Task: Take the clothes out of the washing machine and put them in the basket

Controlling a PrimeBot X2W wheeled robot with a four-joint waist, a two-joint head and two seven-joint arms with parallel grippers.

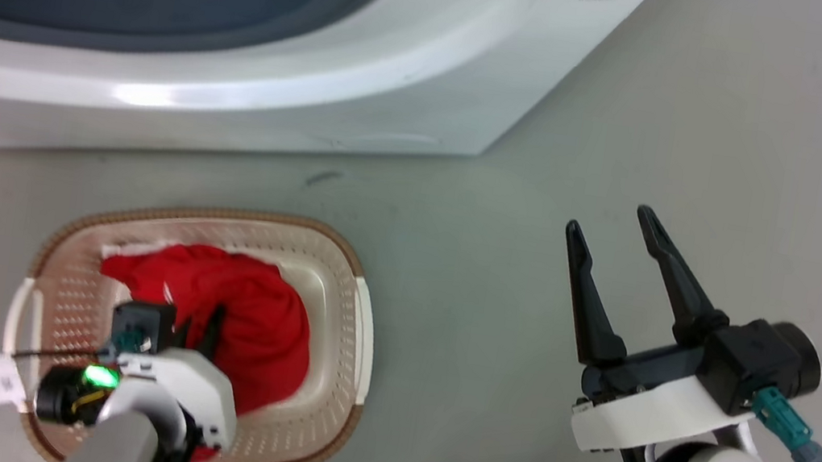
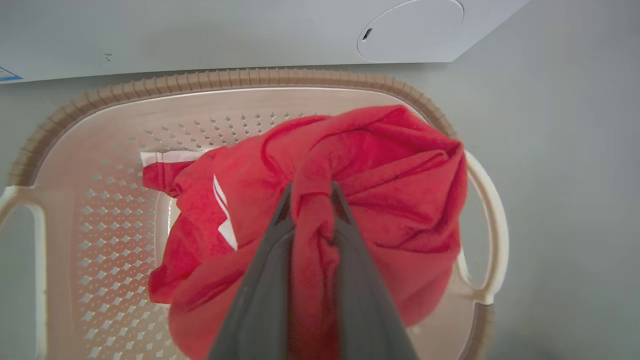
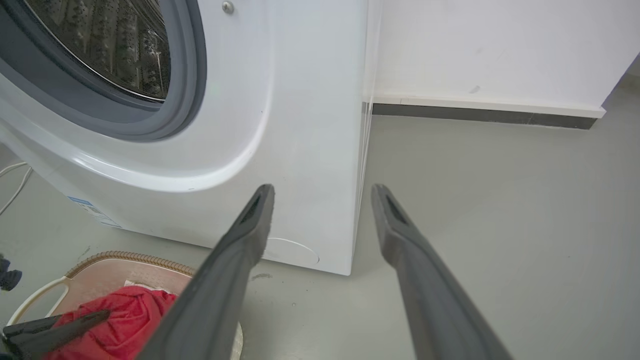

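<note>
Red clothes [image 2: 380, 165] gripped in the basket [image 2: 240, 77]
Soft, limp and likely light, they sag into the basket at 7 o'clock in the head view, with the washer [image 1: 318, 87] at 12; a bunched fold looks the best hold. The left gripper [image 2: 312, 192] pinches such a fold, nearly closed. The right gripper [image 1: 610, 220], at 4 o'clock, is spread wide and empty.
</note>
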